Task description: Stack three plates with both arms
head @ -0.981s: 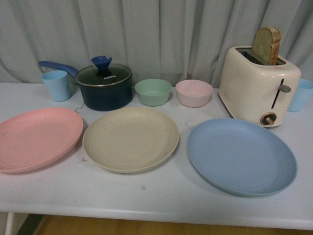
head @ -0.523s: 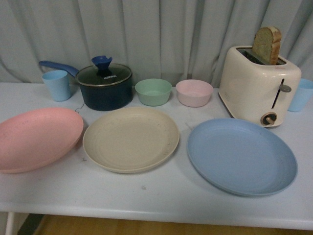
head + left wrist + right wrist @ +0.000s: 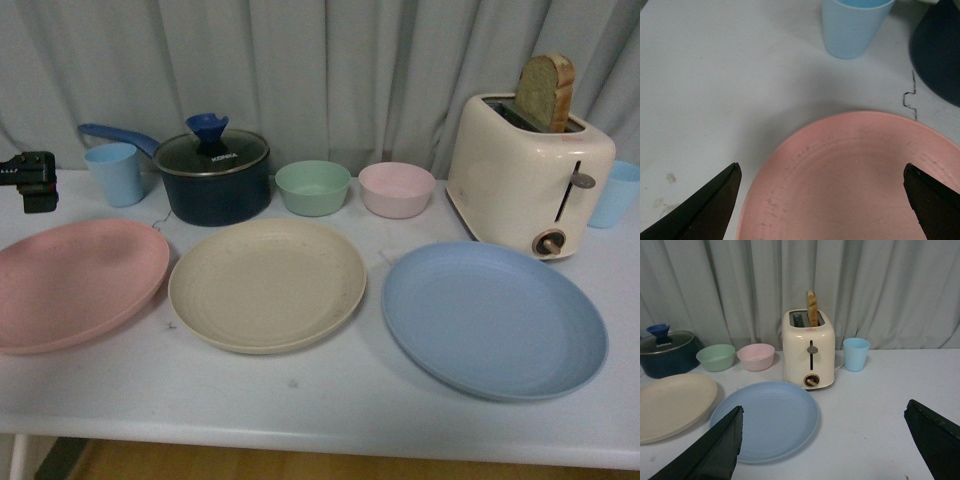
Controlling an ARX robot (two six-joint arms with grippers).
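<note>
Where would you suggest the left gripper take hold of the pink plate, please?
I'd pinch the raised rim of the pink plate on its far left side, one finger under the lip. It lies flat and shallow, so only the rim gives a hold. The beige plate sits close to its right edge, and the open left gripper hangs over the left part.

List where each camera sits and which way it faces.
Front view: on the robot's body, facing the curtain over the pink plate, beige plate and blue plate; part of the left arm shows at left.
Left wrist view: above the pink plate, looking down; open left gripper shows.
Right wrist view: low over the table, facing the toaster; open right gripper shows.
Shared: front and right wrist both show toaster and blue plate.
</note>
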